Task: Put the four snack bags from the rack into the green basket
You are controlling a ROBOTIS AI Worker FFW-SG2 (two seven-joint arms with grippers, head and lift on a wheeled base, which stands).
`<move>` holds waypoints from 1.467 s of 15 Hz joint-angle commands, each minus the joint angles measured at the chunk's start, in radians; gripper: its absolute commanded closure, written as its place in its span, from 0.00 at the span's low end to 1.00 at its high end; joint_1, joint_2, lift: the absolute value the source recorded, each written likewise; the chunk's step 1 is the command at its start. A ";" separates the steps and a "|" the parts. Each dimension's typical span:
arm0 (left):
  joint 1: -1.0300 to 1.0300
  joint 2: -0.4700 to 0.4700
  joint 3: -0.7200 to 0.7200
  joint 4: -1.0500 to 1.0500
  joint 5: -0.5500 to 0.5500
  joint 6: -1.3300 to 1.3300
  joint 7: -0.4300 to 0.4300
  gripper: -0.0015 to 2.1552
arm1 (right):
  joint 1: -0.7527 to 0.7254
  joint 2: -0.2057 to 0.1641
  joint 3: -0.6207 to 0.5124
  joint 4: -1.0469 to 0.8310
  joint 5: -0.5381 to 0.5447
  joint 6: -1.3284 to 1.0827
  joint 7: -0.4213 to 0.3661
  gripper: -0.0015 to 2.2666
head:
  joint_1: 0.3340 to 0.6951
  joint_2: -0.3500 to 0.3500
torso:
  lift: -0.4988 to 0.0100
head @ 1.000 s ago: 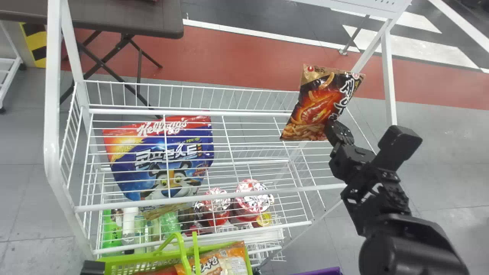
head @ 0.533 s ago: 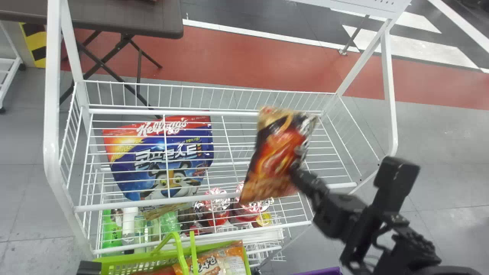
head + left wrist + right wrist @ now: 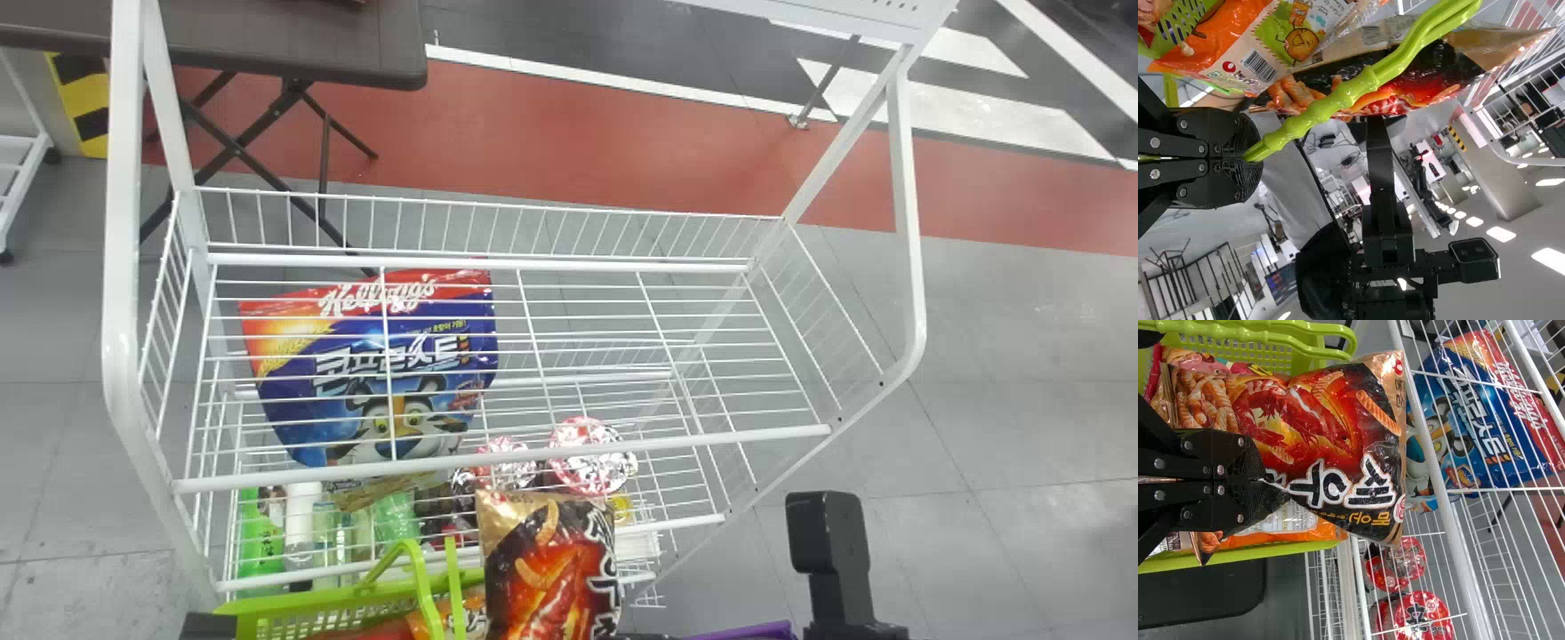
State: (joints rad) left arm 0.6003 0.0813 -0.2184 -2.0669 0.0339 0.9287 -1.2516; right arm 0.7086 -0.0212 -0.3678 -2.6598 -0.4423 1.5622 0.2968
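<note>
The black and red snack bag [image 3: 551, 578] hangs over the right part of the green basket [image 3: 338, 607], held by my right gripper [image 3: 651, 636] at the bottom edge of the head view. In the right wrist view, my right gripper [image 3: 1259, 480] is shut on the side edge of this bag [image 3: 1318, 420], above the basket [image 3: 1271, 555]. An orange bag [image 3: 1288, 528] and other snack bags lie inside. At the head view's bottom left is my left gripper [image 3: 209, 626]; the left wrist view shows the left gripper [image 3: 1250, 157] shut on the green basket handle [image 3: 1338, 100].
A blue cereal bag [image 3: 382, 382] lies on the left of the white wire rack [image 3: 507, 452]. Red-lidded cups [image 3: 587, 458] and bottles [image 3: 302, 533] stand on the shelf below. A purple thing [image 3: 751, 631] shows near the bottom edge.
My right gripper has carried the black and red bag from the rack's right side left and toward me, over the basket. The left gripper has stayed about where it was.
</note>
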 commanded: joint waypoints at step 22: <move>0.004 0.002 -0.027 -0.035 -0.002 -0.006 0.017 0.99 | 0.006 -0.149 0.251 0.017 0.071 0.010 -0.001 0.98 | 1.00 0.00 | 0.97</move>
State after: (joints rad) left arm 0.6030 0.0812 -0.2359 -2.0984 0.0337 0.9220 -1.2370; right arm 0.7458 -0.1556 -0.1465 -2.6422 -0.3779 1.5640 0.2968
